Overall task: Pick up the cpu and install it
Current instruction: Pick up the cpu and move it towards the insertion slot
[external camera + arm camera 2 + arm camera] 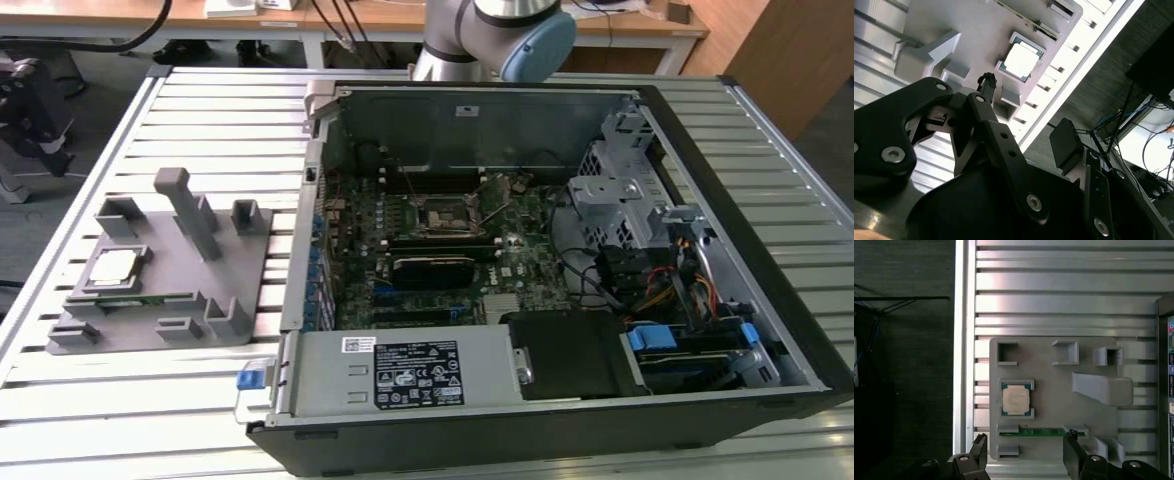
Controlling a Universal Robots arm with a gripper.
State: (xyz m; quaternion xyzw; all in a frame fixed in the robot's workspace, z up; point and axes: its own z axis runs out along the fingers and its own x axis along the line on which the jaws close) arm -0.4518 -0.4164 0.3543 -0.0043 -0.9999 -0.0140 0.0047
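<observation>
fingers spread wide, the empty gripper hangs over the gray tray at the exterior view's left; the cpu lies in it.

The exterior view overlooks the whole table, while both wrist views face the grey fixture from above.

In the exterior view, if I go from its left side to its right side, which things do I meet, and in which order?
cpu → tall grey post → motherboard socket → metal drive cage
</observation>
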